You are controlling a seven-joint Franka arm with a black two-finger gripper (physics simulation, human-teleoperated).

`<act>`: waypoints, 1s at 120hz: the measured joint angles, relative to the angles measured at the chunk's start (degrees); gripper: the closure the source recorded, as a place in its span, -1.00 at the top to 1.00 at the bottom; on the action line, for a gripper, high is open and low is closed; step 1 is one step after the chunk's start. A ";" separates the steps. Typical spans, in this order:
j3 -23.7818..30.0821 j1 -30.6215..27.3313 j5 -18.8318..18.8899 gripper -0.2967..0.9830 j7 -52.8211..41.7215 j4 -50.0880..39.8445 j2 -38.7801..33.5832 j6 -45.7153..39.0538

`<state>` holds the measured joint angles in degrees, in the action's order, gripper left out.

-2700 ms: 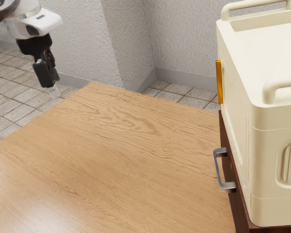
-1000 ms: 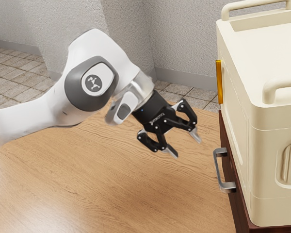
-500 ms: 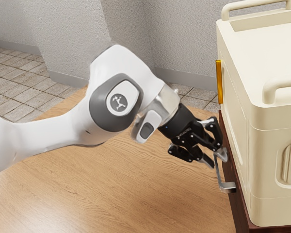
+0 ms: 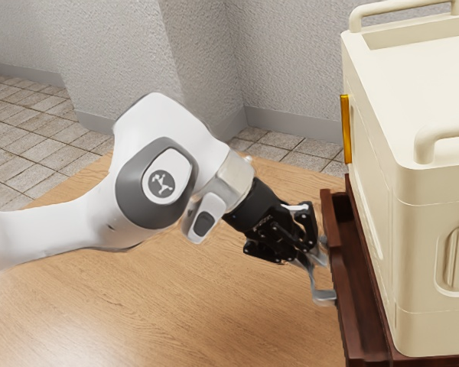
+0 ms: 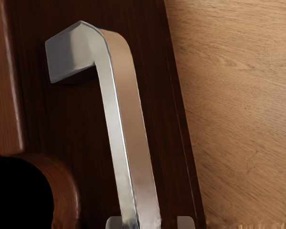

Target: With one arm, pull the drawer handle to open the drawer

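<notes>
In the exterior view, the arm (image 4: 157, 180) comes from the 9 o'clock side, above the table (image 4: 176, 313), and its gripper (image 4: 315, 258) points down toward 4 o'clock. The gripper is at the metal handle (image 4: 322, 297) of the drawer (image 4: 338, 306). I cannot tell if the hand is released or is grasping the handle. One end of the handle is visible from the gripper toward 5 o'clock, and there it joins the dark front of the drawer.

The drawer is partly open: its front stands out from under the pale box (image 4: 436, 183), and a strip of its inside is seen between the front and the box. The drawer lies at 4 o'clock from the body of the gripper. The box is at about 2 o'clock from it, with one rounded grip (image 4: 402, 11) on top near its far end and another (image 4: 444, 139) nearer. A yellow strip (image 4: 346, 128) is on the side of the box, at 12 o'clock from the drawer.

In the wrist view, the handle has a bent end against the dark wood, and its long bar runs toward the gripper. Light wood of the table is visible just beside the edge of the drawer front.
</notes>
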<state>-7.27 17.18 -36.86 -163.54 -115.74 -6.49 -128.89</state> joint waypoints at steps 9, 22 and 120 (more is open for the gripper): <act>-0.04 -0.68 0.78 -0.63 -0.52 -1.98 -1.71 -0.28; -0.01 -1.28 0.84 -0.62 -1.63 -4.02 -3.07 -0.76; -6.24 2.07 14.78 -0.68 2.01 -16.82 -18.77 -0.50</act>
<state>-13.51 19.24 -22.08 -161.53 -132.56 -25.26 -129.39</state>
